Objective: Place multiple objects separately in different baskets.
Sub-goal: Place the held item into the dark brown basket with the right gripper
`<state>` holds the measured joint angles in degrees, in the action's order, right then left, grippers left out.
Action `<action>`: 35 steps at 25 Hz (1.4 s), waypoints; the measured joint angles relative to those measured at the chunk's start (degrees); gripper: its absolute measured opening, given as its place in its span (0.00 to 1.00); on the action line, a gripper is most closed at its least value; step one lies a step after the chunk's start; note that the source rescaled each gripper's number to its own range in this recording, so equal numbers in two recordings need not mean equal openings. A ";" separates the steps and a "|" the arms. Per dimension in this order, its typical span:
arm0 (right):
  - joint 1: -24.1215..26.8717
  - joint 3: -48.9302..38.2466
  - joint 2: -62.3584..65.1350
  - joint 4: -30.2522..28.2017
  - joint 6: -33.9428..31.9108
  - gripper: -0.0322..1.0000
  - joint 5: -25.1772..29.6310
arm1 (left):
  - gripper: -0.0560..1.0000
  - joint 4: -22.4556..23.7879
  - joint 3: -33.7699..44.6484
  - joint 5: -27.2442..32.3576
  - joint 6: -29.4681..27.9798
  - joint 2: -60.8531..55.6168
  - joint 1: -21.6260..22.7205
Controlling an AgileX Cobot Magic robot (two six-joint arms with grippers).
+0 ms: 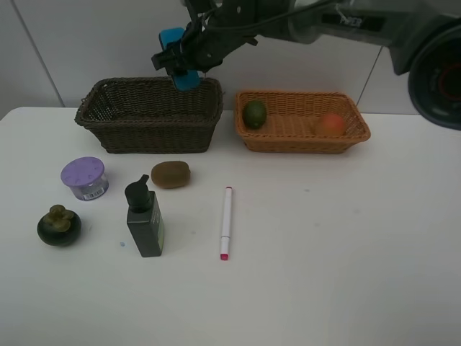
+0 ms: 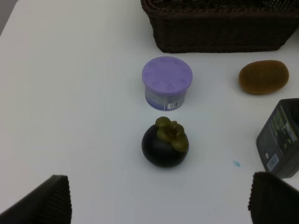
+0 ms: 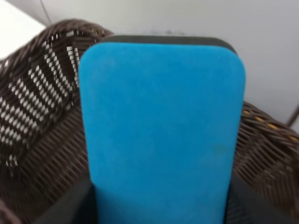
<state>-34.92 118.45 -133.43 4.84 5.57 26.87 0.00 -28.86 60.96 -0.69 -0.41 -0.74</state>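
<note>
Above dark brown basket (image 1: 148,119), right tool (image 1: 180,61) clamps blue eraser (image 1: 189,79), long axis near-vertical.

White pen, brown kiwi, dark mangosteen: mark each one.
White pen with pink tip (image 1: 226,222), exterior high view, mid-barrel.
Brown fuzzy kiwi (image 1: 171,174), exterior high view, its centre.
Dark round mangosteen (image 2: 161,152), left wrist view, skin below the green cap.

Right arm (image 1: 346,25): dark, extended from the upper right of the exterior high view across the middle to the left half, wrist angled downward; right gripper (image 1: 180,63): raised, jaws partly closed and clamped on a blue eraser block (image 3: 161,130); left gripper (image 2: 158,203): pointed mostly forward, tilted slightly down, dark fingertips (image 2: 46,200) spread wide apart, gripping nothing.
</note>
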 joint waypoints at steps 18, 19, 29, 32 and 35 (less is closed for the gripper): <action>-0.06 0.12 -8.87 5.82 0.06 0.55 -6.56 | 1.00 0.00 0.00 0.00 0.00 0.00 0.00; -0.06 0.11 -8.87 5.87 0.06 0.55 -6.56 | 1.00 0.00 0.00 0.00 0.00 0.00 0.00; -0.06 0.17 -8.87 5.80 0.06 0.82 -7.19 | 1.00 0.00 0.00 0.00 0.00 0.00 0.00; -0.06 0.17 -8.82 5.75 0.06 0.96 -7.79 | 1.00 0.00 0.00 0.00 0.00 0.00 0.00; -0.06 0.17 -8.77 5.75 0.06 0.99 -7.79 | 1.00 0.00 0.00 0.00 0.00 0.00 0.00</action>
<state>-34.97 118.62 -142.20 10.59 5.63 19.09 0.00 -28.86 60.96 -0.69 -0.41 -0.74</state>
